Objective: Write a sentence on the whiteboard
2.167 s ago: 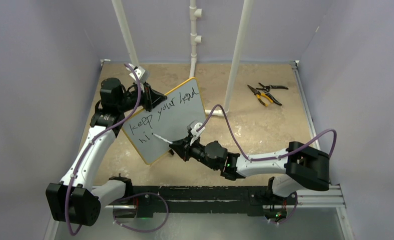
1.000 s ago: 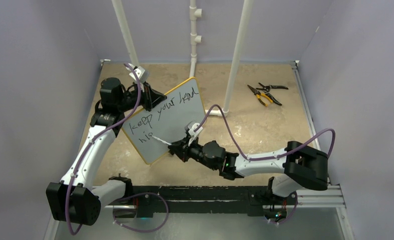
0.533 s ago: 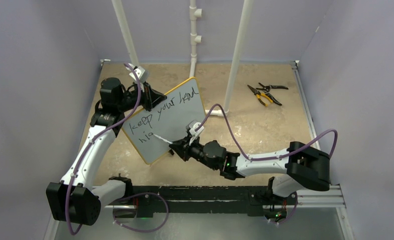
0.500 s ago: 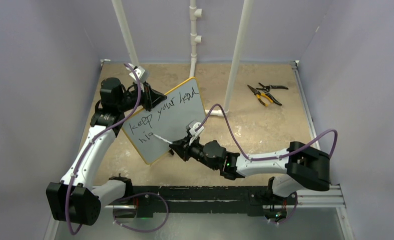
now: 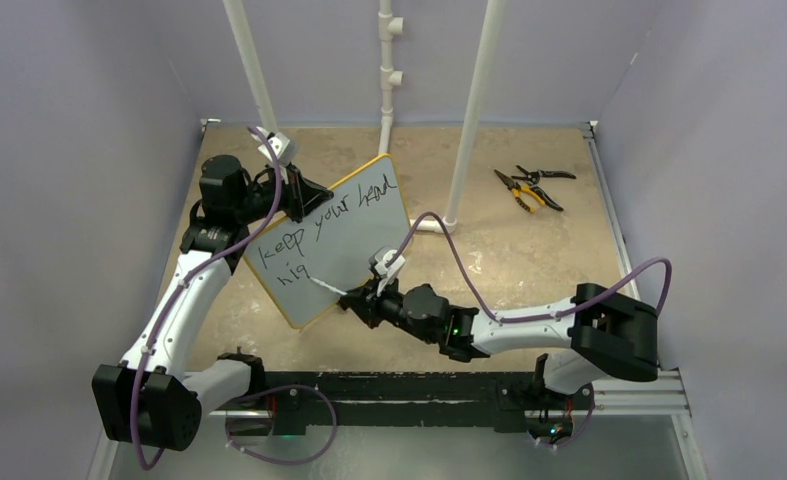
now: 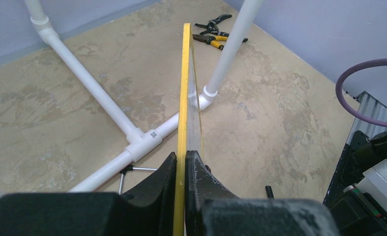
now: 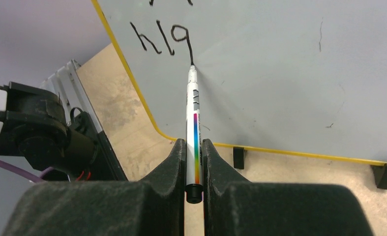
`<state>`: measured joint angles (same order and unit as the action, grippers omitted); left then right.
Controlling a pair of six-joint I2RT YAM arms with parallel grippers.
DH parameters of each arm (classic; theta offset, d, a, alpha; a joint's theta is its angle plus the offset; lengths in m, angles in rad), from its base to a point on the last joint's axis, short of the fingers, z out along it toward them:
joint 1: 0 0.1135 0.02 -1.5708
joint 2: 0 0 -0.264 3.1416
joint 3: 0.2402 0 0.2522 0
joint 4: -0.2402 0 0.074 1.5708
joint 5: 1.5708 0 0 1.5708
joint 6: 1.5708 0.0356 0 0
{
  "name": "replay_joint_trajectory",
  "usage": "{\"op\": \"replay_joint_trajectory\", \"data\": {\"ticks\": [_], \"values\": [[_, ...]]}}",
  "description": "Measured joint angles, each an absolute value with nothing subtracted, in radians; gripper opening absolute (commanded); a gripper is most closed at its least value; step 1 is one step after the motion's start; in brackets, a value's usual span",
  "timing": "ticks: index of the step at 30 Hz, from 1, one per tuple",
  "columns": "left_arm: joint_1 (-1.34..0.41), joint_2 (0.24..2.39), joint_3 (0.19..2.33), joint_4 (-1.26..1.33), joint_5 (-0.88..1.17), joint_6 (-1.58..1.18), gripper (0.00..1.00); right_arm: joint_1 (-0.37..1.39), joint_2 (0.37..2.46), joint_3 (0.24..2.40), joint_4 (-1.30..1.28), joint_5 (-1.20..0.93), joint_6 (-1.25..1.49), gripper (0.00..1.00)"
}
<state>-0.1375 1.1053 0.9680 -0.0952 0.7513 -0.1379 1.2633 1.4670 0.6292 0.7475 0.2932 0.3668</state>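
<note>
Nearest you, the black rail [image 5: 419,385] carries both arm bases along the table's near edge. From it the right arm reaches left and forward over the tan, stone-mottled table [image 5: 529,260]. Your right gripper [image 7: 193,147] is pinched on a white marker [image 7: 193,118] with a rainbow stripe down its barrel. The barrel sits between the two black fingers, and its tip touches the board at the tail of the last stroke. A purple cable [image 5: 439,235] loops above that wrist. The whiteboard [image 5: 364,245] is tilted at the left middle of the table, with its pale face turned toward the right arm. Its yellow frame has a rounded lower corner toward the near left, and small black feet [image 7: 238,157] show along one edge. You cannot tell whether that corner touches the table. The sentence [image 5: 324,222] runs in thin slanted black strokes, an upper line reading "keep your head" and below it "hig". Your left gripper [image 6: 181,164] is clamped on the board's far left edge, a finger pressed to each side of the frame. Behind the board, white pipes [image 5: 469,110] rise from the table, with more lying joined across it. At the far right lie pliers [image 5: 531,187], one pair yellow-handled and one black, well apart from the board. Plain lavender-grey walls [image 5: 69,150] close in three sides.
</note>
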Motion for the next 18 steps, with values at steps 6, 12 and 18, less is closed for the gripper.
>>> {"op": "replay_joint_trajectory", "data": {"ticks": [6,12,18], "values": [[-0.138,1.105,0.968,-0.095,0.752,-0.138,0.00,1.279,1.477,0.626,0.703,0.293,0.374,0.00],[-0.138,1.106,0.968,-0.095,0.752,-0.138,0.00,1.289,1.486,0.626,0.712,0.271,0.368,0.00],[-0.138,1.107,0.968,-0.093,0.752,-0.138,0.00,1.290,1.486,0.629,0.755,0.242,0.351,0.00]]}}
